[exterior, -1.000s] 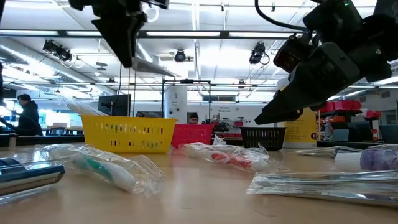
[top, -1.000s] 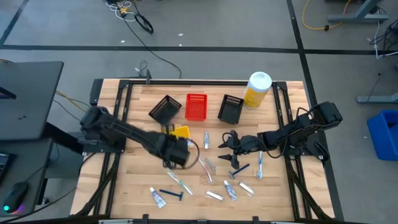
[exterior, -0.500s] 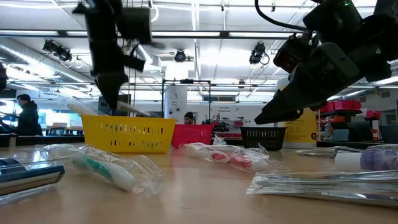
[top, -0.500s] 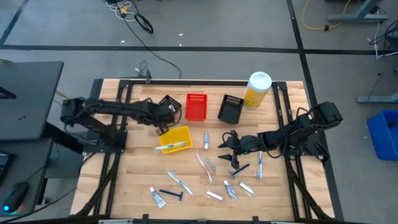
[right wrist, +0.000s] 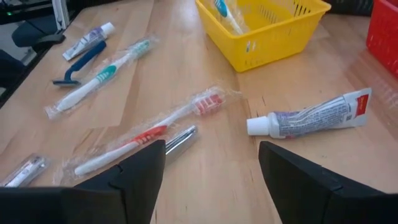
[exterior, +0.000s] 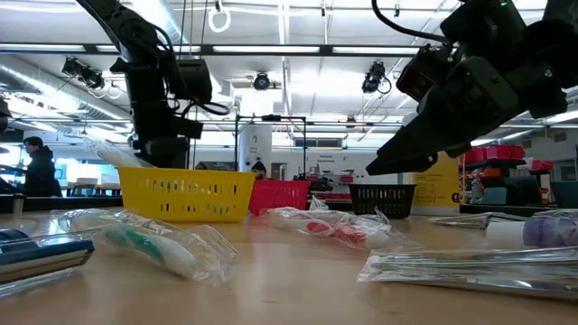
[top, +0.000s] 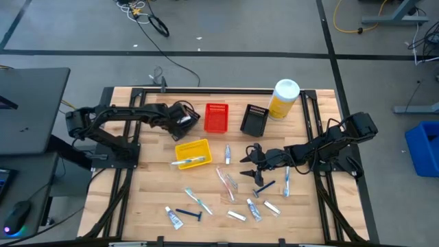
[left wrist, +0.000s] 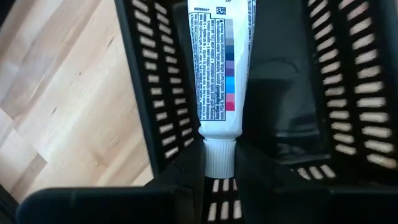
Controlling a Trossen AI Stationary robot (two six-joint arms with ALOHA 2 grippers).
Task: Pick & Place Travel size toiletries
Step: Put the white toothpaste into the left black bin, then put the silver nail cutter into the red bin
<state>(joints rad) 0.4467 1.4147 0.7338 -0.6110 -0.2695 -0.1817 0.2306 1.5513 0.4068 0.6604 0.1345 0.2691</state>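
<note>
Left wrist view: left end effector [left wrist: 221, 167] clenched on the cap end of a white toothpaste tube [left wrist: 217, 68], tube pointing straight out from the fingertips into the black basket [left wrist: 336, 99], printed label and colour strip facing the camera. High view puts that end effector [top: 182, 118] over the leftmost black basket at the back of the bench [top: 147, 199], beside the red basket [top: 216, 117].

Right end effector [top: 248, 158] hangs above the bench's middle, fingers [right wrist: 140, 177] spread wide, grasping nothing. Right wrist view: a second toothpaste tube [right wrist: 311, 118] lies just ahead of it, flat on the wood, cap toward a wrapped red-and-white toothbrush [right wrist: 146, 134]. Farther out a green-and-white toothbrush [right wrist: 99, 81] and a blue razor [right wrist: 78, 65] lie apart from it. Yellow basket [right wrist: 273, 31] sits beyond with a toothbrush [right wrist: 225, 14] inside.

Low view: right end effector [exterior: 384, 162] clear of the bench, not touching any item.
</note>
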